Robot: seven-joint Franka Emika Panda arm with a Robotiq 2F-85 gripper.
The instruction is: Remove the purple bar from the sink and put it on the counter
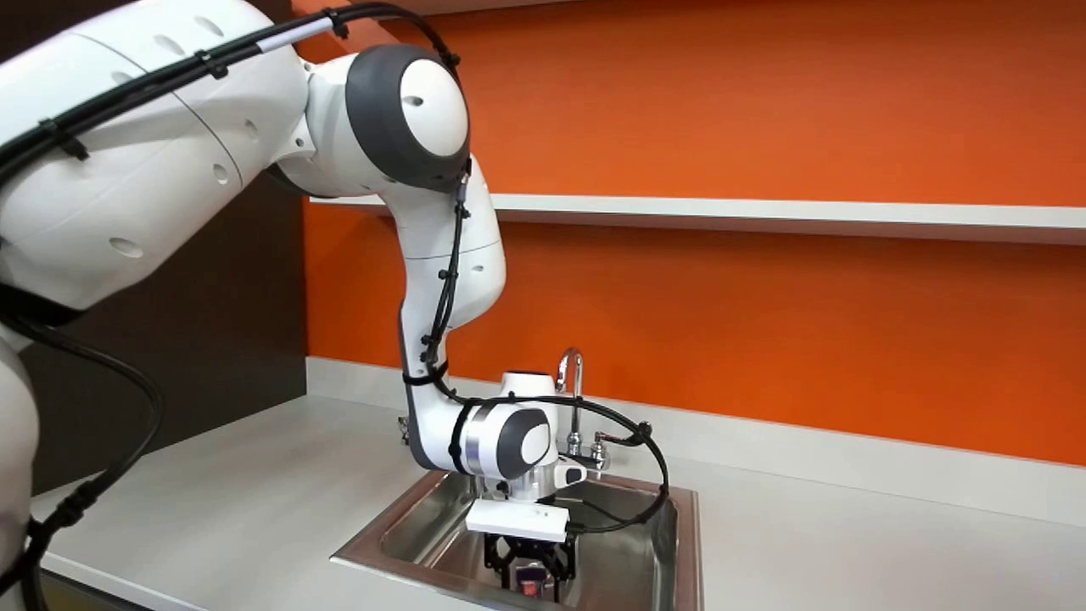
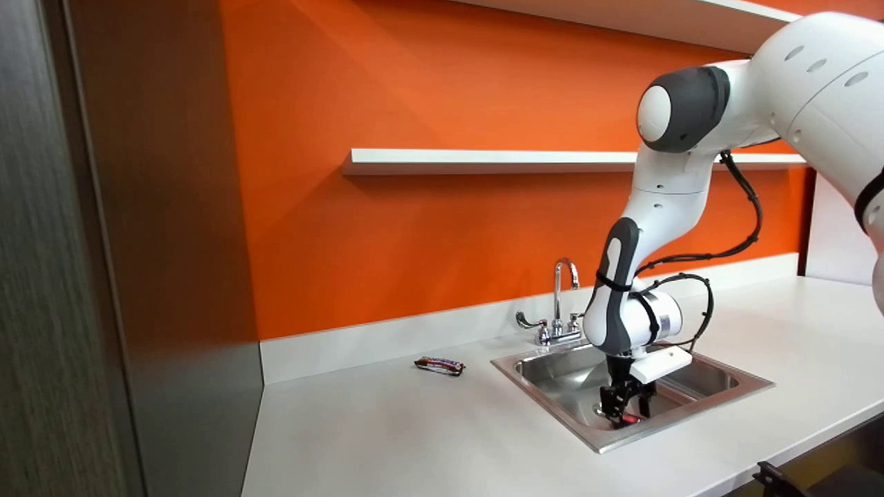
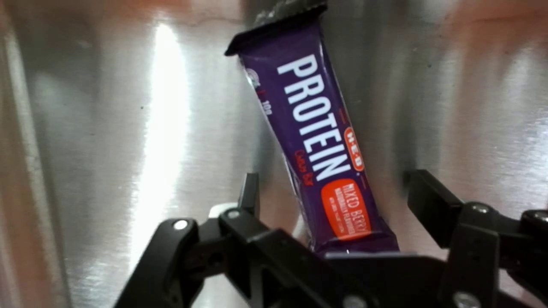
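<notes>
Closest in the wrist view are the black fingers [image 3: 432, 209]. They are spread wide apart and have hold of nothing. Just past them is the purple bar [image 3: 312, 128]. It lies on the bottom of the sink [image 2: 754, 384], with its printed side up. It slants, so its dark far end points up and to the left in that view. Its near end shows between the fingers, with a gap on each side. It says PROTEIN in big white letters, and MIXED BERRY on red. The sink is shiny metal and sits in the long, pale desk [image 2: 387, 428]. In both exterior views the white arm [image 2: 666, 200] bends over the sink, and the fingers reach down into it. In an exterior view, another bar [image 2: 440, 366] in a wrapper lies on the desk beside the sink. Its words are too small to read. Behind the sink stands a silver tap [image 2: 557, 304]. Farther back is an orange wall [image 2: 414, 241] with a long white shelf [image 2: 483, 157] on it.
</notes>
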